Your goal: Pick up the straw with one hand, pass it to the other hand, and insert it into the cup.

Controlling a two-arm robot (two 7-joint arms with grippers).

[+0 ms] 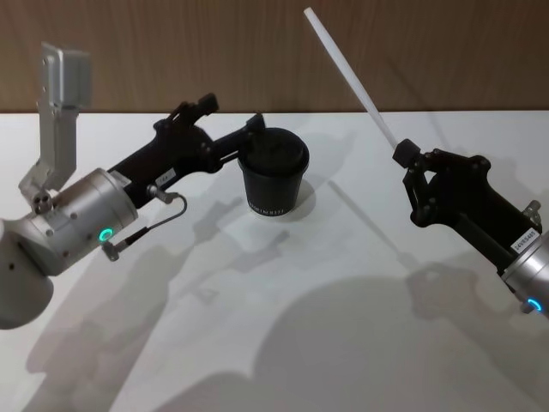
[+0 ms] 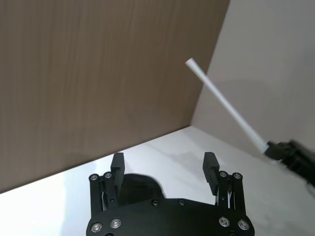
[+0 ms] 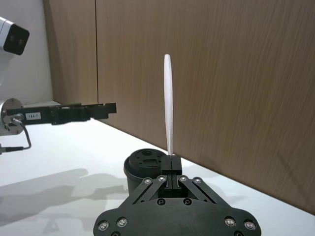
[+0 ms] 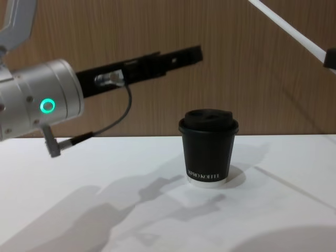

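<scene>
The white table (image 1: 283, 343) bears the black paper coffee cup (image 1: 273, 176). The left gripper (image 1: 230, 114) — silver wrist, green ring light — hangs above the table with its jaws wide apart. The cup stands below its fingertips, not touching them. The right gripper (image 1: 403, 154) is clamped on the lower end of the white straw (image 1: 352, 79). The straw slants up and away from its tips, well apart from the cup. The domed lid (image 4: 208, 118) hides the cup's contents. In the chest view the frame edge cuts off the straw's gripped end.

Right gripper (image 1: 403, 153) pinching tilted straw (image 1: 352, 77), left gripper (image 1: 232, 114) above and to the left of cup (image 1: 273, 180)
</scene>
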